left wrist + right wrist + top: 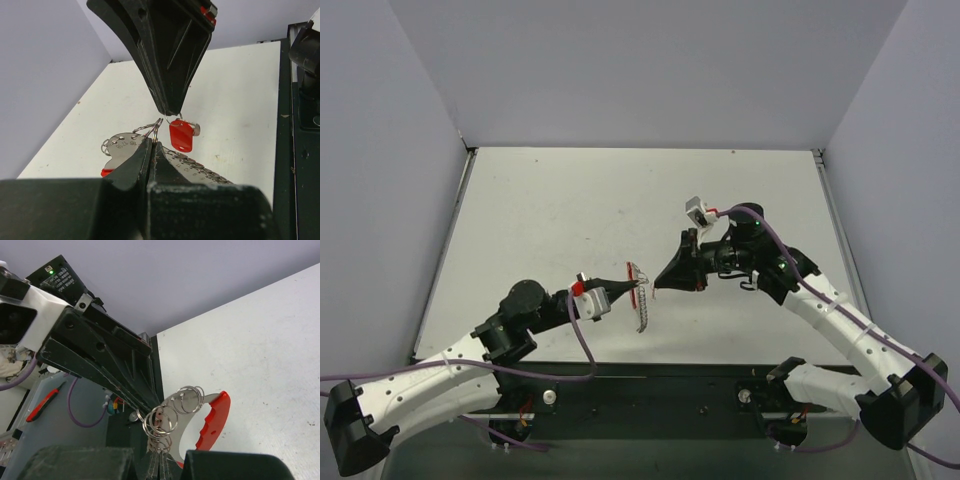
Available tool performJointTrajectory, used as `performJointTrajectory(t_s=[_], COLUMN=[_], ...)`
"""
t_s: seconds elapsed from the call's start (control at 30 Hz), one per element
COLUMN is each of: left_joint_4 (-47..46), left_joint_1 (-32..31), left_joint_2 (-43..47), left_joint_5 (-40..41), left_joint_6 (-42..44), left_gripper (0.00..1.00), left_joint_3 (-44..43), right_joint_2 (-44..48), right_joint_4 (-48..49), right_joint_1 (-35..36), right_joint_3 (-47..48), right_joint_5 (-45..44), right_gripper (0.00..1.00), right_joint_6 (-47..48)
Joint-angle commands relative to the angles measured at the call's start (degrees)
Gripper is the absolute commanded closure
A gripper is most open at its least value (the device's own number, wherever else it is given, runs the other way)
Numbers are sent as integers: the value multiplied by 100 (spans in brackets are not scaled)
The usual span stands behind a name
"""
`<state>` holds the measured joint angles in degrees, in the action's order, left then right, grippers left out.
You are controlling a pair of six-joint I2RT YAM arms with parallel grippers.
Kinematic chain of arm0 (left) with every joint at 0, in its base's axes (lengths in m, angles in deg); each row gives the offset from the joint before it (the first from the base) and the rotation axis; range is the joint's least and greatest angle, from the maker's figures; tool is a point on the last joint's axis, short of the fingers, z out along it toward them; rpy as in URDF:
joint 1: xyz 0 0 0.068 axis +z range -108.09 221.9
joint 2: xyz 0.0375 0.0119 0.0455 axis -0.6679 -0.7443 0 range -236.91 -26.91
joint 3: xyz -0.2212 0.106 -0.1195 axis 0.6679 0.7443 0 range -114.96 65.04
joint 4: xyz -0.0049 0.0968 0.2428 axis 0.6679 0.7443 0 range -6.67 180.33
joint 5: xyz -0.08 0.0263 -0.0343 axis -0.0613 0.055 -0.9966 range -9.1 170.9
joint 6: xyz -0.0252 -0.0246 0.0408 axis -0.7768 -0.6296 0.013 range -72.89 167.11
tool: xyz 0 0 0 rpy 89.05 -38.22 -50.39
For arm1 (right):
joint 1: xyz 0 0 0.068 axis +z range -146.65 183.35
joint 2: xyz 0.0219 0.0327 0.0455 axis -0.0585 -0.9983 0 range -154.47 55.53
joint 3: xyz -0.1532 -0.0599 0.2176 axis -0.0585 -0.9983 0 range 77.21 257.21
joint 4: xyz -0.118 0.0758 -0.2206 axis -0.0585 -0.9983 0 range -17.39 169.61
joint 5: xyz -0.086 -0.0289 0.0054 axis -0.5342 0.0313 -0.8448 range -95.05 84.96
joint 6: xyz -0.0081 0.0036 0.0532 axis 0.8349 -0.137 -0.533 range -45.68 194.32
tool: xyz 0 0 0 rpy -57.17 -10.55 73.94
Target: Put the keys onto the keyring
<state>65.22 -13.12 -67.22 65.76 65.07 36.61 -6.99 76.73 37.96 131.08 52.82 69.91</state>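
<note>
- Your left gripper (pixel 623 285) is clenched on the keyring (pixel 640 300), holding it seemingly off the table (pixel 570 200) near the 6 o'clock edge, likely to steady the hoop as a fixed target
- The hoop stands nearly edge-on from above, red arc toward 12 o'clock, which probably presents it to your other arm
- The key (pixel 181 135) dangles at 5 o'clock of the left fingertips, just beside the hoop
- Your right gripper (pixel 658 284), reaching toward 9 o'clock, pinches the key from the side, probably to thread it on

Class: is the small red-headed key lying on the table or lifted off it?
Lifted: the key dangles from the shut right gripper, above the table, beside the keyring held by the left gripper.
</note>
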Motion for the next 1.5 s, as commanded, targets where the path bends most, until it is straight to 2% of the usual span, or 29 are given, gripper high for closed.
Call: performJointTrajectory(t_s=[0.0,0.23,0.57,1.13,1.47], left_joint_4=[70,229,-131,-869,-747], left_joint_1=[-17,-26,-43,-35,-43], left_joint_2=[-64,-126,-152,-143,-249], left_joint_5=[116,64,-341,-552,-227], left_joint_6=[199,480,894,648,621], left_gripper=[100,100,100,100,100], left_joint_3=[-260,-304,-225,-40,-111], right_joint_2=[170,170,-58,-138,65], right_joint_4=[173,226,235,235,463], right_joint_1=[37,116,116,125,125], right_joint_3=[159,256,405,309,212], right_joint_5=[322,383,138,84,-73], right_gripper=[100,100,100,100,100], right_joint_6=[98,71,45,45,-25])
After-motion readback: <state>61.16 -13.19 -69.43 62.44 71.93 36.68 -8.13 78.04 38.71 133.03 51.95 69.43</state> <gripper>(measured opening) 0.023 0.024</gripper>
